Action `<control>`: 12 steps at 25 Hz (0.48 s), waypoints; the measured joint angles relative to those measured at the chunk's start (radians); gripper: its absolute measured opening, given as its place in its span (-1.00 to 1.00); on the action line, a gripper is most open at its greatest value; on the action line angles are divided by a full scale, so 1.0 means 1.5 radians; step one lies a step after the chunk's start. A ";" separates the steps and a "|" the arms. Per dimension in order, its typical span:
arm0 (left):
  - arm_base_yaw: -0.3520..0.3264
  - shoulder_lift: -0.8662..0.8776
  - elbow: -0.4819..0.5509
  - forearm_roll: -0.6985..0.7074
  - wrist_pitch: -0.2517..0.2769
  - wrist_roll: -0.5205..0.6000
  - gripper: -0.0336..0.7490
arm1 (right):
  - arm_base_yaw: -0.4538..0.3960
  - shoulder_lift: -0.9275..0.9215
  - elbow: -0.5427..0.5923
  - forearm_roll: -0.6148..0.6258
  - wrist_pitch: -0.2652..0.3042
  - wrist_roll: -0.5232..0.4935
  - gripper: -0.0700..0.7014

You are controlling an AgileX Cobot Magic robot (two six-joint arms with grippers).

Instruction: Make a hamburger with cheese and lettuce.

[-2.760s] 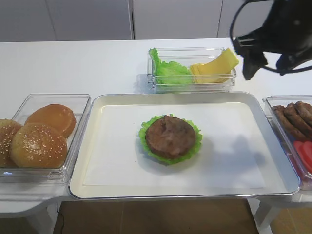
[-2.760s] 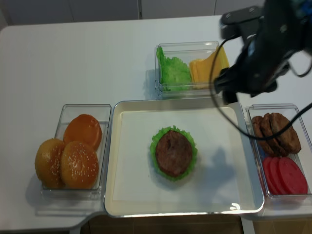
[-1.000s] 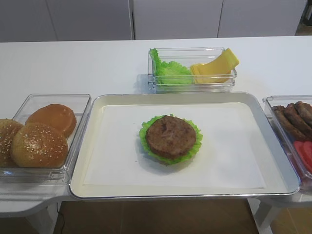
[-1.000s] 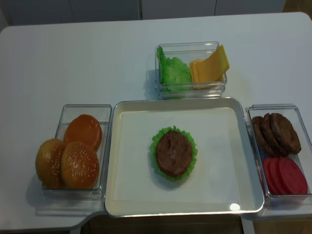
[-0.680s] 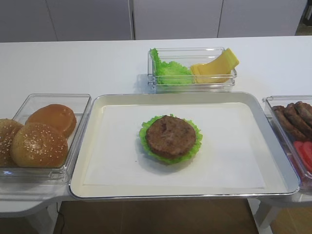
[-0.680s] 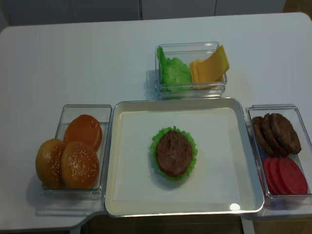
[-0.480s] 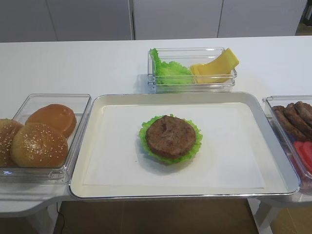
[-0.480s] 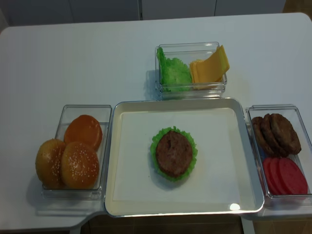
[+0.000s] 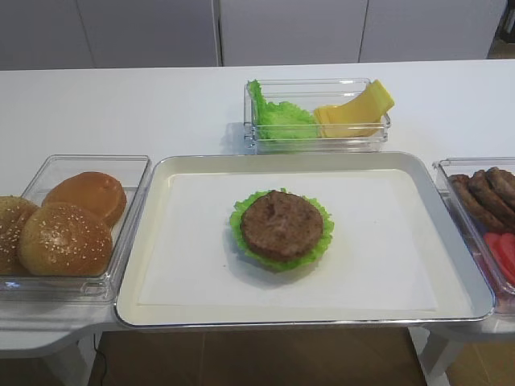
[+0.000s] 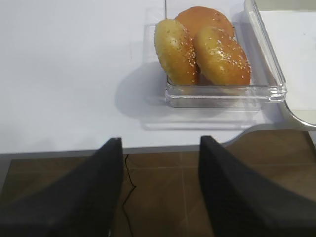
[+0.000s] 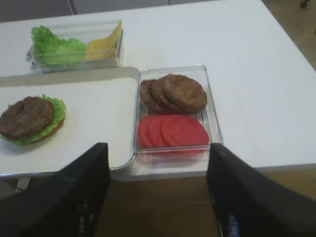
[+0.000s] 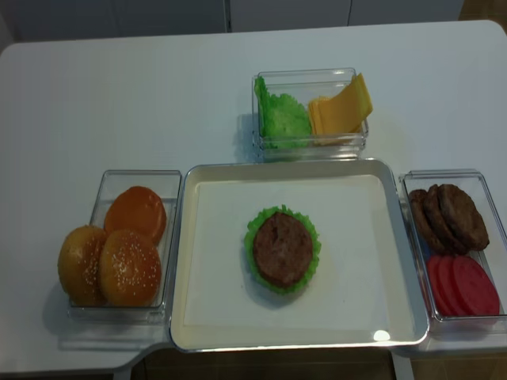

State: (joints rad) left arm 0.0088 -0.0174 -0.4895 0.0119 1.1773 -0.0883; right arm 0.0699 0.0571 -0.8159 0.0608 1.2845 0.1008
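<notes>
The hamburger (image 9: pixel 282 227) (image 12: pixel 283 248) lies in the middle of the metal tray (image 9: pixel 306 159), a brown patty on a frilly green leaf. In the right wrist view the hamburger (image 11: pixel 29 118) shows at the far left. A clear box behind the tray holds loose lettuce (image 9: pixel 278 117) (image 11: pixel 57 47) and yellow cheese (image 9: pixel 354 112) (image 12: pixel 341 107) slices. Neither gripper shows in the high views. My right gripper (image 11: pixel 158 197) hangs open and empty off the table's front edge. My left gripper (image 10: pixel 158 192) is open and empty too, off the front edge before the buns.
A clear box of sesame buns (image 9: pixel 68 225) (image 10: pixel 207 54) stands left of the tray. Another clear box on the right holds brown patties (image 11: pixel 177 91) and red discs (image 11: pixel 173 131). The table's front edge (image 10: pixel 74 148) runs just beyond both grippers, with brown floor below.
The right arm, earlier hanging by the cheese box, has pulled back out of both high views. The food has not moved.
</notes>
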 joint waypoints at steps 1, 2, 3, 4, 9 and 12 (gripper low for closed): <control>0.000 0.000 0.000 0.000 0.000 0.000 0.03 | 0.000 -0.001 0.020 0.000 0.001 -0.002 0.39; 0.000 0.000 0.000 0.000 0.000 0.000 0.03 | 0.000 -0.002 0.040 0.000 0.001 -0.003 0.39; 0.000 0.000 0.000 0.000 0.000 0.000 0.03 | 0.000 -0.002 0.057 0.000 0.001 -0.003 0.39; 0.000 0.000 0.000 0.000 0.000 0.000 0.03 | 0.000 -0.002 0.076 0.002 0.001 -0.004 0.39; 0.000 0.000 0.000 0.000 0.000 0.000 0.03 | 0.000 -0.002 0.144 0.008 -0.002 -0.013 0.39; 0.000 0.000 0.000 0.000 0.000 0.000 0.03 | 0.000 -0.002 0.167 0.008 -0.027 -0.018 0.39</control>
State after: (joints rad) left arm 0.0088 -0.0174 -0.4895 0.0119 1.1773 -0.0883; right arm 0.0699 0.0537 -0.5648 0.0722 1.2435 0.0744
